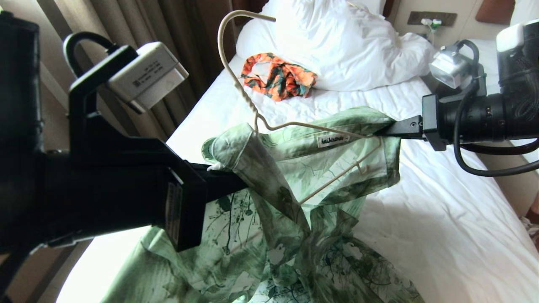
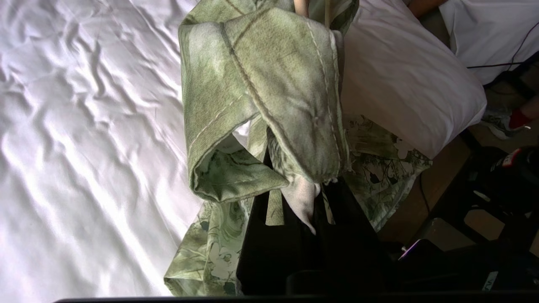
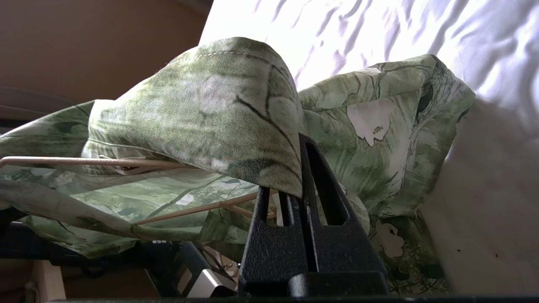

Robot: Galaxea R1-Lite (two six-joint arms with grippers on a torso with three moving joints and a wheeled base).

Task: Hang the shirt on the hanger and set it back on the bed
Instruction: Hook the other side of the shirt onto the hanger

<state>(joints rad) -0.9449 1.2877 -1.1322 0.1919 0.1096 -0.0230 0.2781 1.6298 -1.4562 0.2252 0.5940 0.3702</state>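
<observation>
One green floral shirt hangs mid-frame above the bed, its white neck label only partly readable. The one cream wire hanger sits inside it. Left gripper and right gripper are both clamped on the shirt's fabric. One orange patterned garment lies upper centre.

The head camera looks down over the bed from above; both wrist cameras sit very near the shirt — shared by all three views.
</observation>
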